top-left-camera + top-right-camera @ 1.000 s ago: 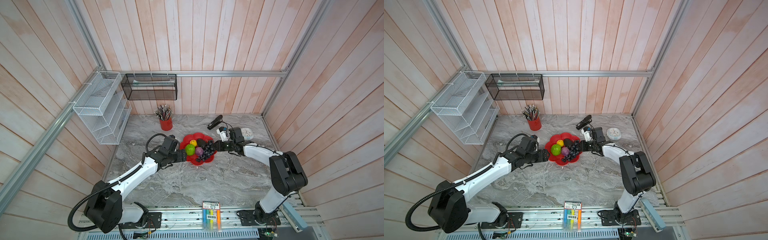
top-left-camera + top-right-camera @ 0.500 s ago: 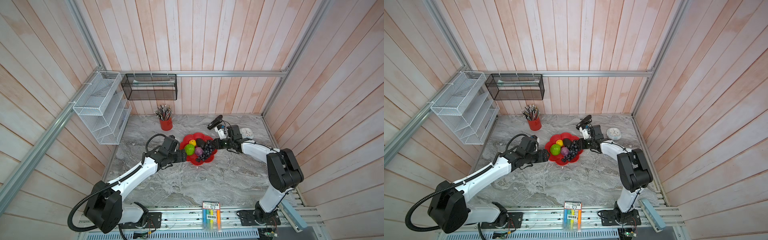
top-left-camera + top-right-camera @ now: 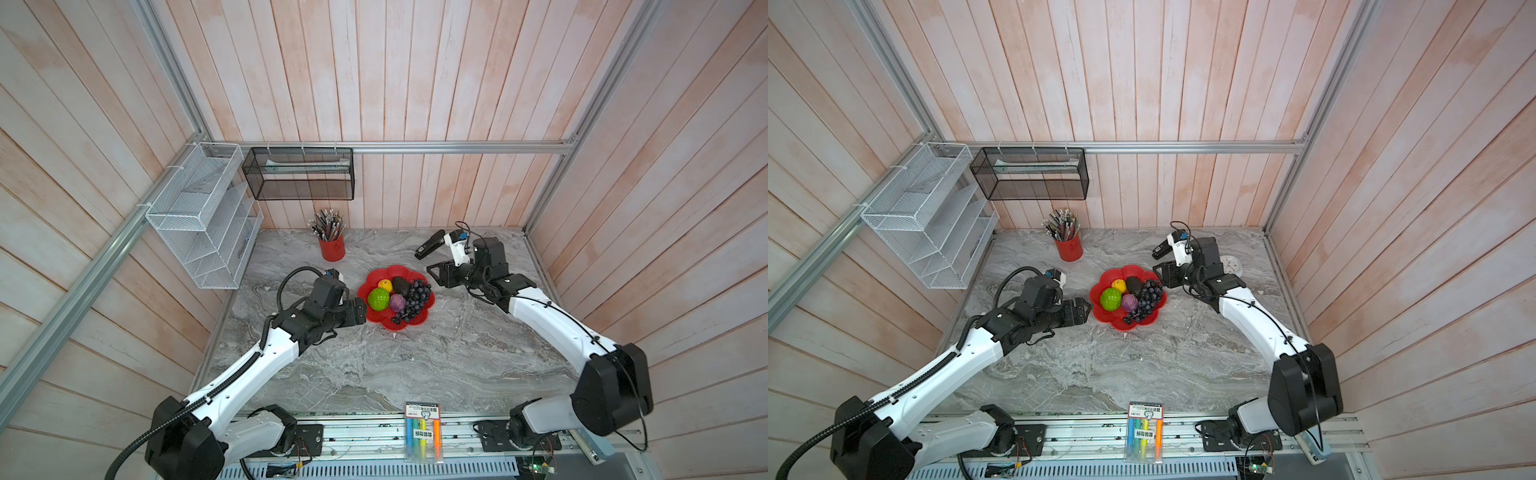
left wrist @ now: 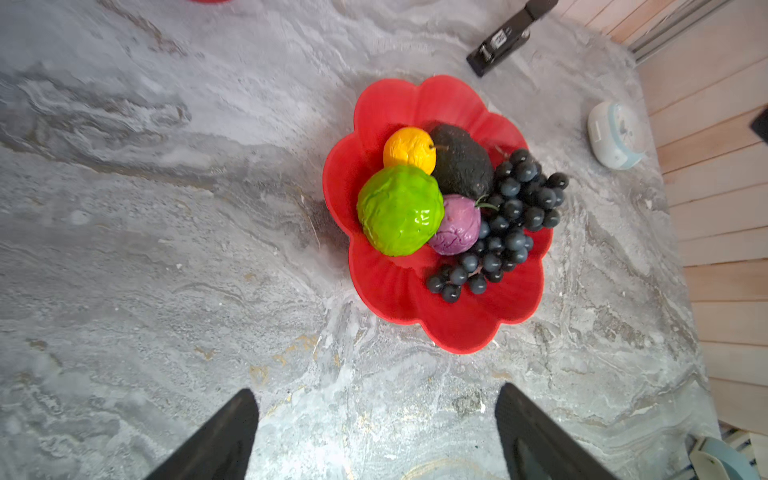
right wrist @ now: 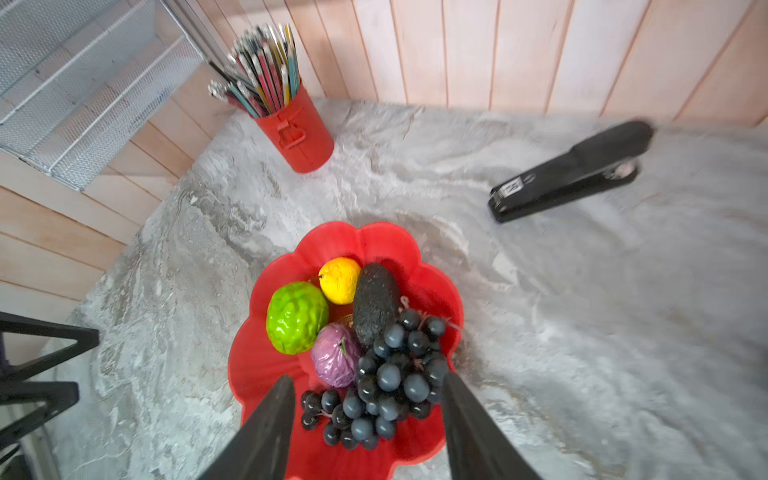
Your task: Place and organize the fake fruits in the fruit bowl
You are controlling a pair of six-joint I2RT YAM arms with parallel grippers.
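The red scalloped fruit bowl (image 3: 376,279) (image 3: 1105,281) sits mid-table and holds the fake fruits: a yellow-orange one (image 3: 385,285), a bumpy green one (image 3: 379,299), a dark avocado (image 3: 401,284), a purple one (image 3: 397,302) and a grape bunch (image 3: 417,296). My left gripper (image 3: 362,309) (image 4: 376,395) is open just off the bowl's left rim, with bare table between its fingers. My right gripper (image 3: 434,276) (image 5: 368,380) is open at the bowl's back right edge, apart from the grape bunch (image 5: 388,380), which lies in the fruit bowl (image 5: 257,365).
A red pencil cup (image 3: 332,248) stands at the back. A black stapler (image 3: 430,244) lies behind the right gripper, and a white round gadget (image 3: 1230,263) lies near the right wall. Wire racks (image 3: 203,216) hang on the left wall. A marker pack (image 3: 423,432) rests on the front rail.
My right gripper has opened and drawn back from the grape bunch, which stays in the bowl. My left gripper has spread a little wider and has risen and drawn back a little from the bowl.
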